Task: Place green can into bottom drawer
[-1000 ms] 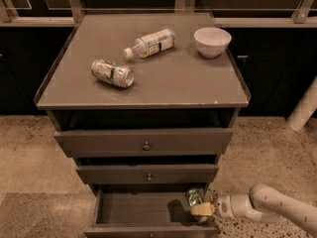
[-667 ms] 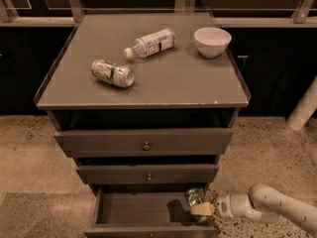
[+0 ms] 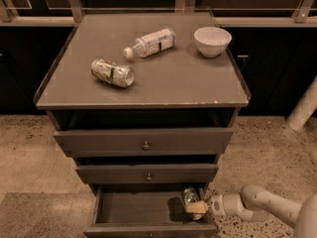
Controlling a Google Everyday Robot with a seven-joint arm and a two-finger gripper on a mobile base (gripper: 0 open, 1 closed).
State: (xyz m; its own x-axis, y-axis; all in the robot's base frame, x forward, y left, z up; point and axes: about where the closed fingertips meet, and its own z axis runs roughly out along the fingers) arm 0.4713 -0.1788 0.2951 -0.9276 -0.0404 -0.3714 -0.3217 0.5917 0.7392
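Green can (image 3: 189, 196) stands close to upright inside the open bottom drawer (image 3: 148, 230), at its right rear corner, long axis near vertical with a slight lean. The pincer (image 3: 196, 208) reaches in from the right, over the drawer's right wall, and appears clamped on the lower half of the can, with one tan pad lying across the can's side. The can therefore lies directly at the pincer's tip, to the left of the arm (image 3: 257, 205). Whether the can's base touches the drawer floor cannot be told. Judgement: placement is nearly complete. The coming move calls for release, then withdrawal to the right, away from the can, without tipping it.
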